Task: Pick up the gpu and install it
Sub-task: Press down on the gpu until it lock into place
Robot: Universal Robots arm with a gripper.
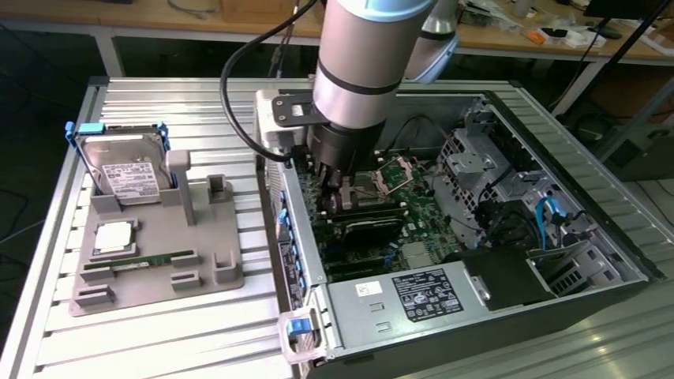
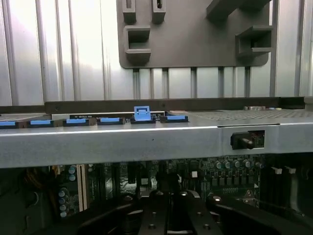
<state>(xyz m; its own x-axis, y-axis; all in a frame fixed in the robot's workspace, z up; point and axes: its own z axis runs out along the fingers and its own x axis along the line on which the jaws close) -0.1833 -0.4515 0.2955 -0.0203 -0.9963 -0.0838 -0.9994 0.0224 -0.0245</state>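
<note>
- The arm reaches down into the open PC case (image 1: 589,197). The gripper (image 1: 340,199) sits low over the motherboard (image 1: 416,193), just inside the case wall on the exterior view's left.
- The gpu (image 1: 371,227) is the narrow dark slab seen edge-on, right under and beside the gripper tip. It lies on the board between the CPU socket (image 1: 395,175) and the power supply (image 1: 421,296).
- Its long axis runs across the board, from the gripper out toward the exterior view's right, with the thin edge facing up.
- I honestly can't tell whether the gripper is clamped on the card or loose. It's partly dark down there.
- It's crowded around it: the case rail with blue clips (image 2: 110,120) on one side, the drive cage (image 1: 479,162) and a blue cable (image 1: 548,213) on the far side, and the arm's black cable (image 1: 240,87) looping above.
- On that rail the wrist view shows five flat blue clips plus one raised blue latch (image 2: 142,113).
- Outside the case, a grey fixture tray (image 1: 158,280) sits on the ribbed metal table (image 1: 158,339). It holds one hard drive (image 1: 121,170) standing upright, one CPU chip (image 1: 114,237) and one green memory stick (image 1: 153,259).
- There's one gpu, one arm and one case.
</note>
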